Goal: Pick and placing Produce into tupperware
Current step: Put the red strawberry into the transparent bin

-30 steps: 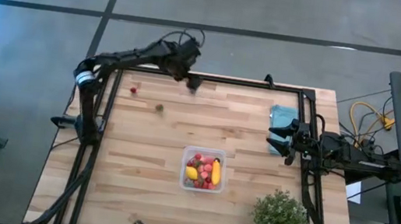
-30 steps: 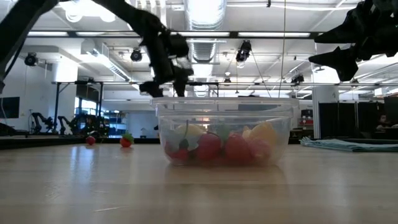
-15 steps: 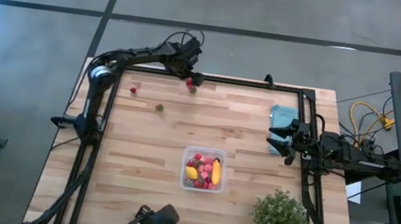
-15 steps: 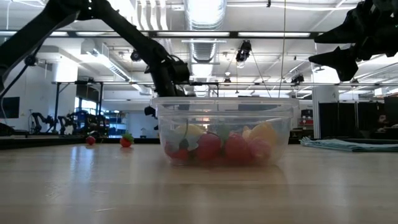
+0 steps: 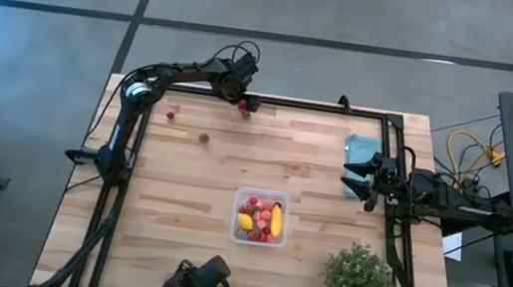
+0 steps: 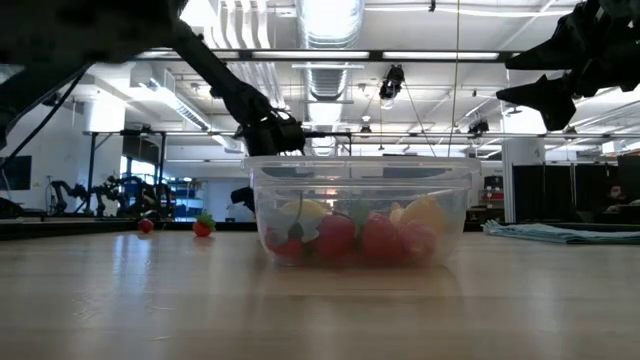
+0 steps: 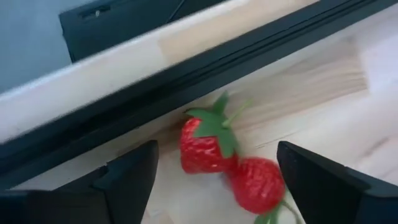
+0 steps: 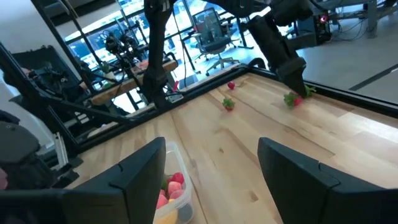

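Left arm dropped toward two strawberries at the far rail; grab not yet made.

Over the last second the left gripper [image 7: 214,177] swung along the black rail [image 7: 205,71] at the table's far edge and lowered over the pair of strawberries [image 7: 205,146], which were hidden under it a second earlier and showed red beside its tip in the high view. So the reach looked nearly done, closing likely next. Jaws stood wide open, empty, one finger each side of the berries; the nearer berry touched the rail, the second [image 7: 258,185] touched the first. The container [image 5: 259,216] sat well away from the rail, mid-table, already holding a banana, lemon and red pieces. Two more loose berries [image 5: 171,115] lay near the rail. Right gripper [image 5: 358,175] hung open and empty, well away from the rail, by the teal cloth [image 5: 361,146].
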Controlling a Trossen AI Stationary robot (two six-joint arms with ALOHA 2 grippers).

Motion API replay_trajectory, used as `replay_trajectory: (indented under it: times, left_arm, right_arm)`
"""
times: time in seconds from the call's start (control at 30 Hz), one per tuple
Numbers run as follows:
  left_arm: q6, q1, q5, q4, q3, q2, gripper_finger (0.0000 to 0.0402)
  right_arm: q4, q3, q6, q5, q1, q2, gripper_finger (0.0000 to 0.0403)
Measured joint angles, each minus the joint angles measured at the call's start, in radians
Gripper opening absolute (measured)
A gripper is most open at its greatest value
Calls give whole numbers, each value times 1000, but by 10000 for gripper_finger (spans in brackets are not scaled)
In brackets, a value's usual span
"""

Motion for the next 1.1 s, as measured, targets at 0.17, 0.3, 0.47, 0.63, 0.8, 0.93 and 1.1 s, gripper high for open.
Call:
replay_trajectory:
  times: [0.17,0.3,0.47,0.63,0.8,0.93,1.1]
  left_arm:
    - [-8,4,-2,2,-5,10,274]
    - [-8,5,-22,7,-2,10,241]
    - [-6,9,-26,18,-4,10,204]
    - [-4,9,-29,19,-5,10,175]
    - [-3,9,-28,19,-5,10,153]
    - [-2,10,-17,19,-5,10,137]
    - [44,-8,79,18,3,-8,129]
  right_arm:
    - [0,0,0,0,0,0,251]
    - [0,0,0,0,0,0,253]
    - [0,0,0,0,0,0,249]
    - [0,0,0,0,0,0,247]
    - [0,0,0,0,0,0,251]
    - [0,0,0,0,0,0,250]
    - [0,0,0,0,0,0,247]
